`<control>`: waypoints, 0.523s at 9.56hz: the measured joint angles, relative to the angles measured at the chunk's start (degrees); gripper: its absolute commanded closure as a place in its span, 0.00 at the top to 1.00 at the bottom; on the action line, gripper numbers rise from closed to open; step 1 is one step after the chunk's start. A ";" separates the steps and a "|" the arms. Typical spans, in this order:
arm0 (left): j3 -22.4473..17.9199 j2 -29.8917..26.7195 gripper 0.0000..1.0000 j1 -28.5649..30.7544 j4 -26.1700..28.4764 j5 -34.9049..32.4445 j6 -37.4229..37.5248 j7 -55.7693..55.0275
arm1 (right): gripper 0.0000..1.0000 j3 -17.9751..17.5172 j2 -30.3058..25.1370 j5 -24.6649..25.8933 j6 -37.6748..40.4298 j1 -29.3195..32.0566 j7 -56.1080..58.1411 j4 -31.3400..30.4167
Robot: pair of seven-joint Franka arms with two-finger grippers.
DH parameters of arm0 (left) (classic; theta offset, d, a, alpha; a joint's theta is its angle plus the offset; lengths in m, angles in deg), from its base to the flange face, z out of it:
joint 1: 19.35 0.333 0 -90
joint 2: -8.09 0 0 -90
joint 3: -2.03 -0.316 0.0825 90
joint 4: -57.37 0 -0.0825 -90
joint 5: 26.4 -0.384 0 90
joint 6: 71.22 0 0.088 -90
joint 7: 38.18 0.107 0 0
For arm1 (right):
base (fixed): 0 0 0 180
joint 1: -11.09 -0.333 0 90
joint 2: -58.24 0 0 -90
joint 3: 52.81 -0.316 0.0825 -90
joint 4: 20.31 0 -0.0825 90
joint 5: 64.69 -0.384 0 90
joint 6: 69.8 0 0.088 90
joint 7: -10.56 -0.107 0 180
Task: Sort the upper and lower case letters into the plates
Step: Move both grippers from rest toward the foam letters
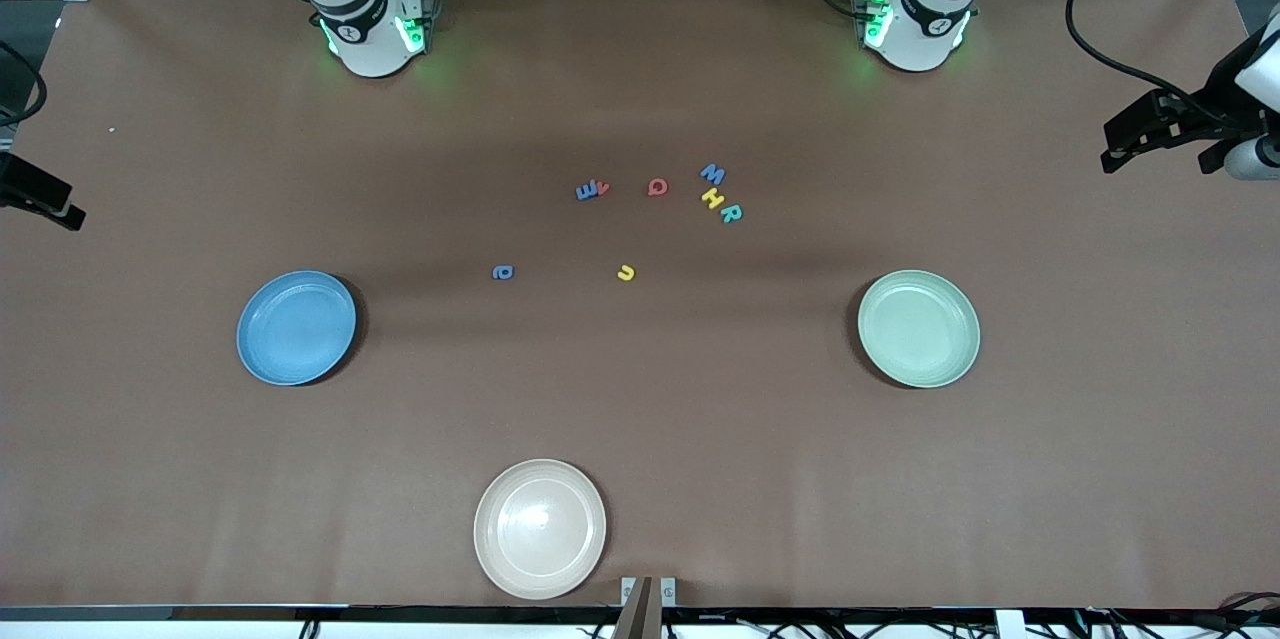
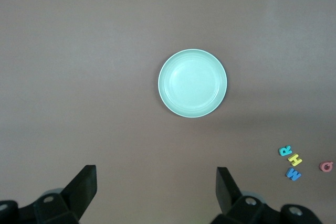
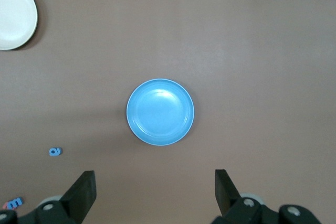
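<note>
Several tiny letters lie mid-table: blue m (image 1: 586,191) touching a red letter (image 1: 601,187), red a (image 1: 657,186), then blue W (image 1: 712,173), yellow H (image 1: 712,198) and teal R (image 1: 731,213) clustered together. A small blue letter (image 1: 503,272) and a yellow u (image 1: 626,272) lie nearer the front camera. The blue plate (image 1: 296,327) and pale green plate (image 1: 918,328) are both empty. My left gripper (image 2: 156,177) hangs open high over the table, with the green plate (image 2: 192,83) below. My right gripper (image 3: 155,179) hangs open high up, with the blue plate (image 3: 160,112) below. Neither gripper holds anything.
A cream-white plate (image 1: 540,528) sits empty near the table's front edge. Both arm bases (image 1: 372,29) (image 1: 915,19) stand at the table's back edge. Camera gear (image 1: 1190,124) juts in at the left arm's end.
</note>
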State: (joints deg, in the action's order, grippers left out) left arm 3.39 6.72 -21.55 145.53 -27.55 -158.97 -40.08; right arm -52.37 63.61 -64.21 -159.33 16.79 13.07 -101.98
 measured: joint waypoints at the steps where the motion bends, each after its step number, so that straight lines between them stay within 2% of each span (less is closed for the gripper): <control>1: 0.00 0.00 1.00 0.01 0.00 0.00 0.00 0.00 | 1.00 -0.13 0.00 0.13 0.33 -0.44 0.00 0.00; 5: 0.02 -0.01 1.00 0.02 -0.01 0.00 0.00 0.00 | 1.00 -0.43 0.00 0.43 1.53 -3.24 -0.06 0.00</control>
State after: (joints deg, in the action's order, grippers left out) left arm 3.40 6.72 -21.53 145.52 -27.56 -158.97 -40.08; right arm -52.80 63.61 -63.78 -157.80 13.55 13.01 -101.98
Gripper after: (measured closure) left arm 0.000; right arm 0.000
